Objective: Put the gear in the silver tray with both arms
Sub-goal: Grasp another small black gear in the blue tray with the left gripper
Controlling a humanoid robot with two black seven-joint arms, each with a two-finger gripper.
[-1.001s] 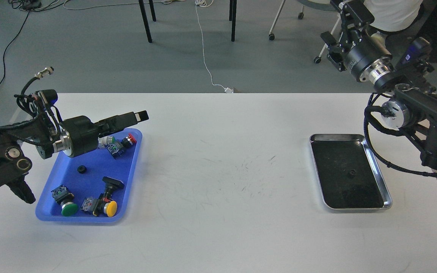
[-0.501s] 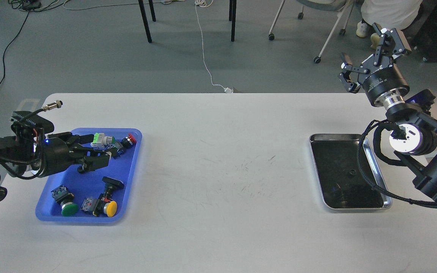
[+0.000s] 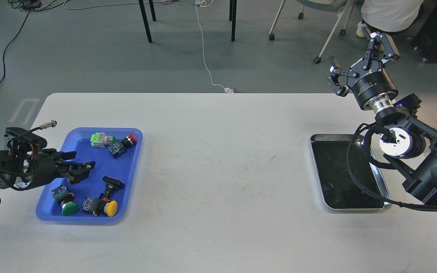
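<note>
The silver tray (image 3: pixel 378 172) lies on the right of the white table, with a dark bottom; my right arm's cable crosses it. My right gripper (image 3: pixel 359 60) is open, raised high beyond the tray's far end, claws pointing up and away. My left gripper (image 3: pixel 77 161) is open and low over the left half of the blue plastic tray (image 3: pixel 133 167), fingers pointing right. No gear shows plainly. The spot in the blue tray under my left gripper's lower finger (image 3: pixel 84 167) is covered.
The blue tray holds several push-button switches: one with a green cap (image 3: pixel 69 208), one with a yellow cap (image 3: pixel 111 207), one with a red cap (image 3: pixel 130 139), and a black-topped one (image 3: pixel 113 182). Chair legs and cables are on the floor beyond the table.
My left gripper has dropped and drawn back left, now low over the blue tray, covering the small black ring seen there before. My right gripper moved only a little, still high beyond the silver tray's far end.
</note>
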